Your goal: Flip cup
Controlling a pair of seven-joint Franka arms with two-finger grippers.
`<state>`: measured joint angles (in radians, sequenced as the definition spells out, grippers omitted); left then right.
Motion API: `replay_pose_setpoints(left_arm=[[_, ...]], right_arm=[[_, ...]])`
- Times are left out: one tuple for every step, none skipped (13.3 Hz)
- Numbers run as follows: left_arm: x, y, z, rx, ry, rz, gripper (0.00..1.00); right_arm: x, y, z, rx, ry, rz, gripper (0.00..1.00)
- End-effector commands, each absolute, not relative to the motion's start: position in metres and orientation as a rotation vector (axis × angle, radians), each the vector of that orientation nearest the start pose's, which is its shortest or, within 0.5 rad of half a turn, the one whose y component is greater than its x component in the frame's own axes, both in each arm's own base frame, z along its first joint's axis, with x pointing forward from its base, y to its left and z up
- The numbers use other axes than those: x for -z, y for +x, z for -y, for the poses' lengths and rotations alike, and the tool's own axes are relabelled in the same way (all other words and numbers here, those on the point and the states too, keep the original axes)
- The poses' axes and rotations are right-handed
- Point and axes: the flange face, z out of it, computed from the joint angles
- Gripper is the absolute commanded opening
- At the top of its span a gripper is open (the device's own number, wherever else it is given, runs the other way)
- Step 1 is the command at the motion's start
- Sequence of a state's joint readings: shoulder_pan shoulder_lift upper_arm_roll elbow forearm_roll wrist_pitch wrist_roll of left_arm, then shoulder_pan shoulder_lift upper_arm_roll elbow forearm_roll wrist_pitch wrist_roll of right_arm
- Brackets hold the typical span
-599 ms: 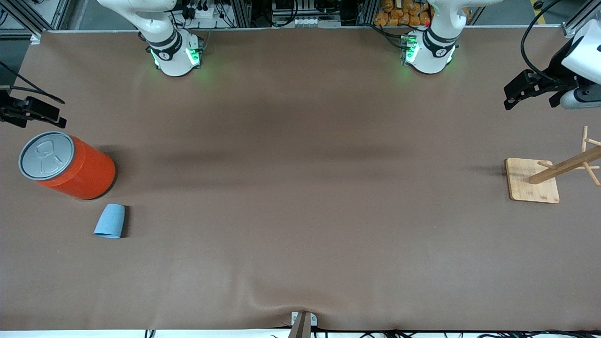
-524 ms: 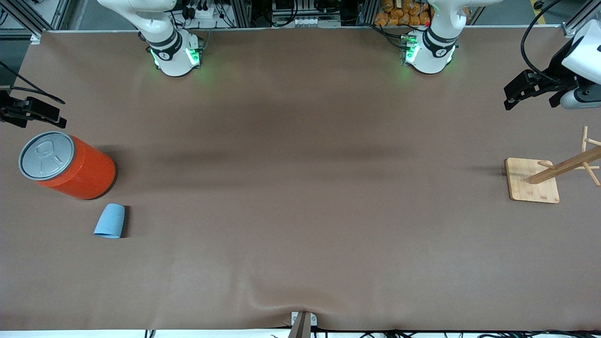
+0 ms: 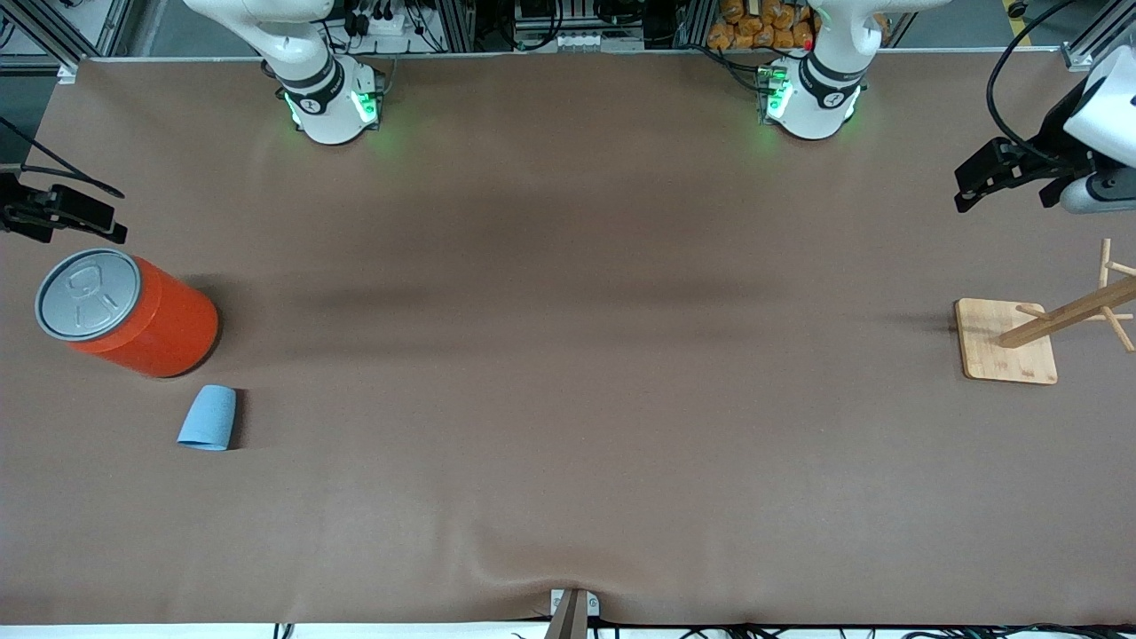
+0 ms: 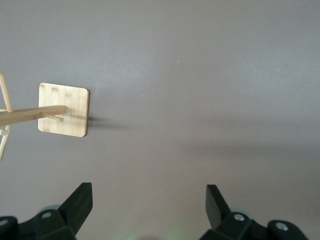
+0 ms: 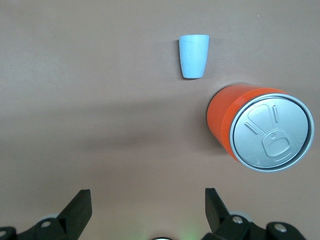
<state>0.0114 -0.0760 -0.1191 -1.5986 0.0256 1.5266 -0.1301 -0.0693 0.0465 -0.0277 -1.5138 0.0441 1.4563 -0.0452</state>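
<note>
While nothing is being gripped yet, I am reading the table like this:
Cup: the cup (image 3: 208, 418) is lying on its side, just beside the orange can (image 3: 133, 315) and nearer the front camera, at the right arm's end.
Right gripper: the right gripper (image 3: 67, 213) is hanging spread wide and empty near the can; I am judging it the natural one to make the flip.
Left gripper: the left gripper (image 3: 998, 170) is waiting, wide and empty, above the table near the wooden rack (image 3: 1007, 342), leaving the working side free.

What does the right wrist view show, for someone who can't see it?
A small light-blue cup sits on the brown table beside a big orange can with a grey lid. The open right gripper hangs above the table, holding nothing.
</note>
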Motion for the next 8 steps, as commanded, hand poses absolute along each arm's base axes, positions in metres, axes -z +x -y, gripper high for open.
replay_pose_setpoints(left_arm=[[-0.646,0.53,0.055,-0.009,-3.105,0.003,1.0],[-0.645,0.53,0.055,-0.011,-3.104,-0.002,1.0],[-0.645,0.529,0.055,-0.011,-3.103,-0.004,1.0],[-0.646,0.529,0.054,-0.009,-3.103,-0.004,1.0],[-0.647,0.529,0.054,-0.006,-3.102,-0.004,1.0],[-0.648,0.528,0.054,-0.001,-3.1,-0.004,1.0],[-0.648,0.528,0.054,-0.001,-3.101,-0.004,1.0],[-0.648,0.529,0.054,0.001,-3.101,-0.004,1.0]], right_arm=[[-0.592,0.573,0.045,-0.187,-3.074,-0.068,1.0],[-0.577,0.581,0.046,-0.218,-3.071,-0.07,1.0],[-0.563,0.587,0.046,-0.248,-3.068,-0.071,1.0],[-0.552,0.594,0.046,-0.249,-3.068,-0.07,1.0],[-0.54,0.602,0.047,-0.242,-3.069,-0.072,1.0],[-0.527,0.611,0.048,-0.235,-3.072,-0.07,1.0],[-0.515,0.619,0.05,-0.219,-3.076,-0.074,1.0],[-0.505,0.625,0.049,-0.21,-3.079,-0.071,1.0]])
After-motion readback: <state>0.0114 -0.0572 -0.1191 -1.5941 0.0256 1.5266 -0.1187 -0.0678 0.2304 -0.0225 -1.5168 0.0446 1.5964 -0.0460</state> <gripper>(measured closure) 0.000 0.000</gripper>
